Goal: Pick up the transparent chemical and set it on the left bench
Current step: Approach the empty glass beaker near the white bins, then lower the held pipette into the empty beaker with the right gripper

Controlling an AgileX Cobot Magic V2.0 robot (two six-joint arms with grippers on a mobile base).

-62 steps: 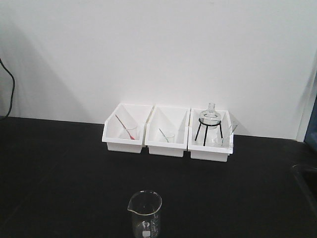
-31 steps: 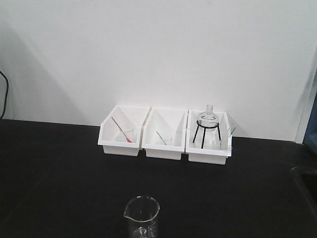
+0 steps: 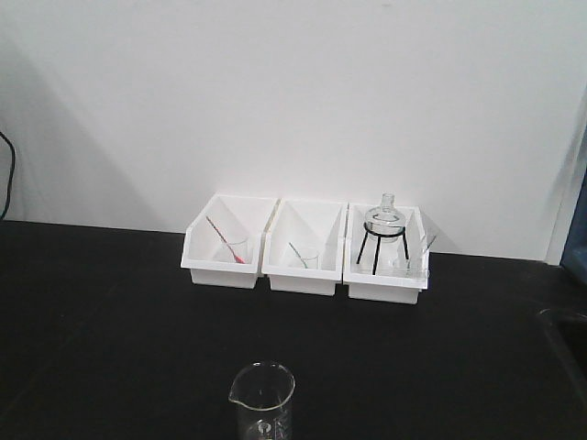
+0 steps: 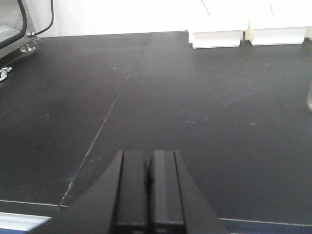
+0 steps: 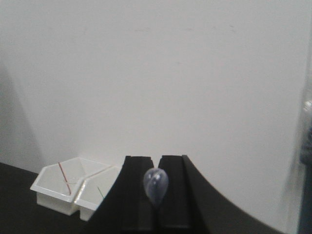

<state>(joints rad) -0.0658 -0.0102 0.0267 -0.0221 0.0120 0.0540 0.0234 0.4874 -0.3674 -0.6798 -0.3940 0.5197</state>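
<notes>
In the right wrist view, my right gripper [image 5: 156, 158] is shut on the transparent chemical [image 5: 155, 186], a clear bluish dropper. Its rounded bulb sticks up between the black fingers and its stem is hidden. The gripper is raised, facing the white wall. The left bench [image 3: 110, 302] is the wide black benchtop in the front view, where neither gripper shows. Low over that black top [image 4: 204, 97], my left gripper [image 4: 149, 153] is shut with nothing in it.
Three white bins [image 3: 220, 266] stand along the back wall. They hold a red dropper [image 3: 223, 238], a green dropper [image 3: 298, 254] and a flask on a black tripod [image 3: 385, 225]. A glass beaker [image 3: 263, 399] stands at the front edge. A metal foot [image 4: 27, 44] sits far left.
The front view shifted a little: the bins and the beaker slid slightly left in the picture a second ago. They have stayed put in the last half second.
</notes>
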